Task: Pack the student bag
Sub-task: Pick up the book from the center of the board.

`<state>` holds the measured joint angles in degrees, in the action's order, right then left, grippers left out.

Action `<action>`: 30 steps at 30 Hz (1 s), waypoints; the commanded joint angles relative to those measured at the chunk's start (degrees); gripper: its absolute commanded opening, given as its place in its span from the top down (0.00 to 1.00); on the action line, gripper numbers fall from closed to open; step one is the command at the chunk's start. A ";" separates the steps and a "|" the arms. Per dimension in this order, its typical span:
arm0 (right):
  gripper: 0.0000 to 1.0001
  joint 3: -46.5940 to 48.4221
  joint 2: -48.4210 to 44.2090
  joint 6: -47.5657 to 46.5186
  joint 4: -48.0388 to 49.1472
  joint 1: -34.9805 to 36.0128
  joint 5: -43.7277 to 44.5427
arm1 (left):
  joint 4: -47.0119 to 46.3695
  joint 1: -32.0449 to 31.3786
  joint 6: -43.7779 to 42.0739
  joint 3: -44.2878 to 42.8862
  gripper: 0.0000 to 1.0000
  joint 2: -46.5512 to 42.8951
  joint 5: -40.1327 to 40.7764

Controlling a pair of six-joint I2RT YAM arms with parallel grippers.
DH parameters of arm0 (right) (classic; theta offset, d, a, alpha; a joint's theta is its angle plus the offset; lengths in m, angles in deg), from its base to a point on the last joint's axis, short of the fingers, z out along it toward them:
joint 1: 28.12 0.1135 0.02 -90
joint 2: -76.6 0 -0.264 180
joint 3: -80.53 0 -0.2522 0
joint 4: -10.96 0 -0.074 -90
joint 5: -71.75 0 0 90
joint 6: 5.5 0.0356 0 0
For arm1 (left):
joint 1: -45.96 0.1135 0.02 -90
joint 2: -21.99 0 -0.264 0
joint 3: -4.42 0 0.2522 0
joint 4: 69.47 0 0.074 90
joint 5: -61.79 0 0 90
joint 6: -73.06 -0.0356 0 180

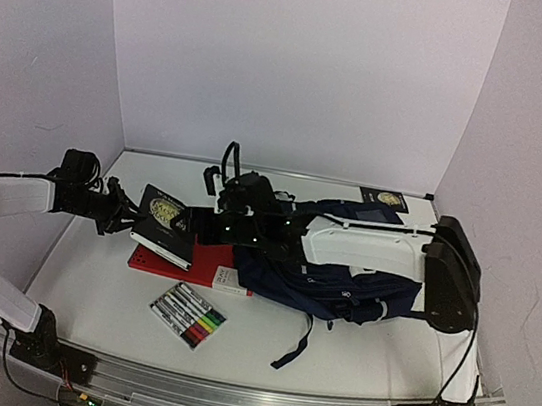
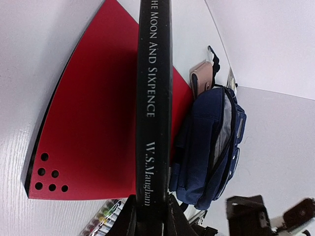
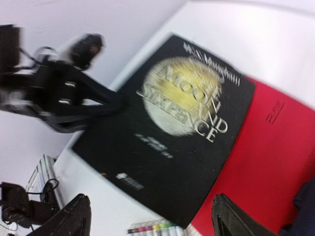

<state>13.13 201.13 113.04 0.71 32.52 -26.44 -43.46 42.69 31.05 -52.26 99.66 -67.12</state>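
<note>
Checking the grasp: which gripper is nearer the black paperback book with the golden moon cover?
Left. The left gripper clamps the black paperback book at its spine; the right gripper hangs open over its cover.

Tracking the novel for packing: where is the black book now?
Top view, left of centre: the black book is pinched by the left gripper, over the red notebook, just left of the student bag.
</note>
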 commanded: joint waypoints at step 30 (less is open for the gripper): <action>0.69 2.63 -3.27 -8.54 -37.99 -3.08 43.94 | 5.85 0.13 -2.99 -12.78 1.00 -6.31 -8.79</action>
<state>13.27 200.35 102.75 -35.06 31.04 15.41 -31.45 42.97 28.04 -61.39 95.22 -69.61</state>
